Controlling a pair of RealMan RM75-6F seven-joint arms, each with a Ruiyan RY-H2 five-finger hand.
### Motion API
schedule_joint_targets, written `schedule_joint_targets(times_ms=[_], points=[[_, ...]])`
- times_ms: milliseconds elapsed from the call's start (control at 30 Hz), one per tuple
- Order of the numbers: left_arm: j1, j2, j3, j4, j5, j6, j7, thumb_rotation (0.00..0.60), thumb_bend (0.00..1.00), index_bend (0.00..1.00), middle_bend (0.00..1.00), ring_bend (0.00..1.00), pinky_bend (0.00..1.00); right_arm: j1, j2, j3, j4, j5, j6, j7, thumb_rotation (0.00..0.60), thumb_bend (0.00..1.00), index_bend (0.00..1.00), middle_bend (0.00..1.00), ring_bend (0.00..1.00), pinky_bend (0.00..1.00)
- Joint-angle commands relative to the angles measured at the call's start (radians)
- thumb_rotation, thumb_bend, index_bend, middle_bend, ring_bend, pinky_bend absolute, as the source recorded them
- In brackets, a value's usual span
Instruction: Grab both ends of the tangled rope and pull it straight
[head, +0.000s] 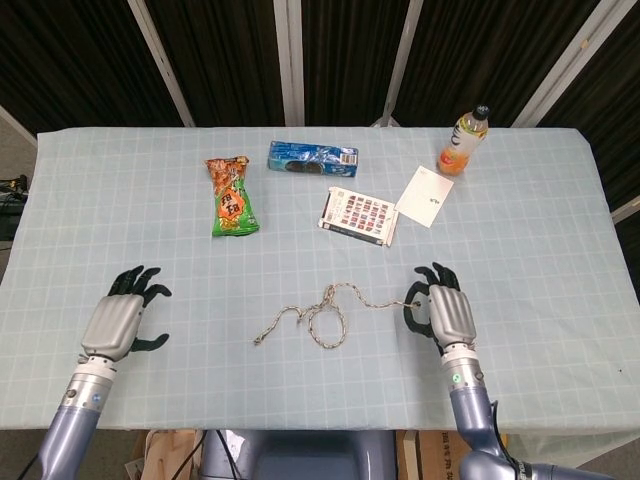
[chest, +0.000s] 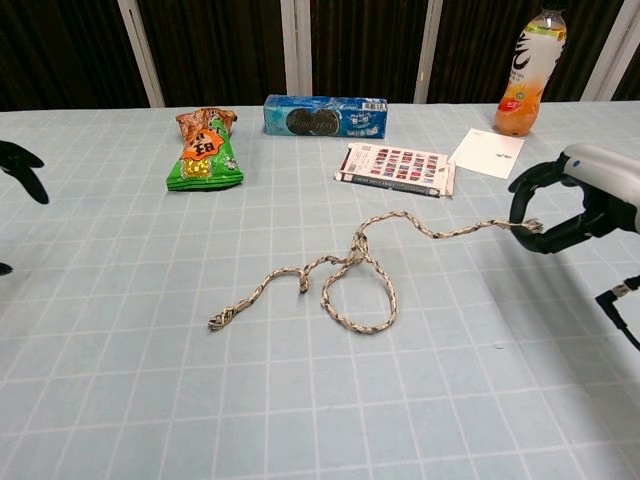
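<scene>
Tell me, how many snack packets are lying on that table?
2: a green snack bag at the far left, and a blue cookie pack just right of it, further back. Nothing looks hidden.

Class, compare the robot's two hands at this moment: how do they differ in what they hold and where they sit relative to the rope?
The right hand pinches one rope end; the left hand holds nothing, fingers apart. The right hand is at the rope; the left hand is well clear of its free end. Both are over the table.
</scene>
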Motion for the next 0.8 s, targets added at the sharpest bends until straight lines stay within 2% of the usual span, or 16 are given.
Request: schedule_joint_targets(times_ms=[33,200,467,567,800], points=[[-0.083,-0.120,-0.059,-0.030,-0.172,0.008,0.122,0.600,0.24,0.34,0.09,0.00,0.00,-0.001,0.011,0.002,-0.003,0.002,-0.002,0.007,0.600,0.47,0.62,0.22,0.00,0.00],[-0.139,-0.229,-0.080,-0.024,-0.270,0.051,0.187,0.600,0.24,0.35,0.10,0.00,0.00,-0.003,0.032,0.003,-0.010,0.005,-0.002,0.017,0.600,0.47,0.62,0.22,0.00,0.00],[-0.213,-0.387,-0.092,0.015,-0.319,0.125,0.257,0.600,0.26,0.36,0.11,0.00,0.00,-0.002,0.049,0.001,-0.025,0.008,0.006,0.022,0.600,0.47,0.62,0.22,0.00,0.00],[-0.233,-0.429,-0.098,0.039,-0.327,0.148,0.271,0.600,0.31,0.37,0.11,0.00,0.00,-0.001,0.051,-0.001,-0.030,0.007,0.009,0.021,0.600,0.47,0.62,0.22,0.00,0.00],[-0.270,-0.507,-0.118,0.098,-0.378,0.179,0.297,0.600,0.35,0.41,0.13,0.00,0.00,0.003,0.055,-0.003,-0.034,0.010,0.014,0.020,0.600,0.47,0.62,0.22,0.00,0.00]])
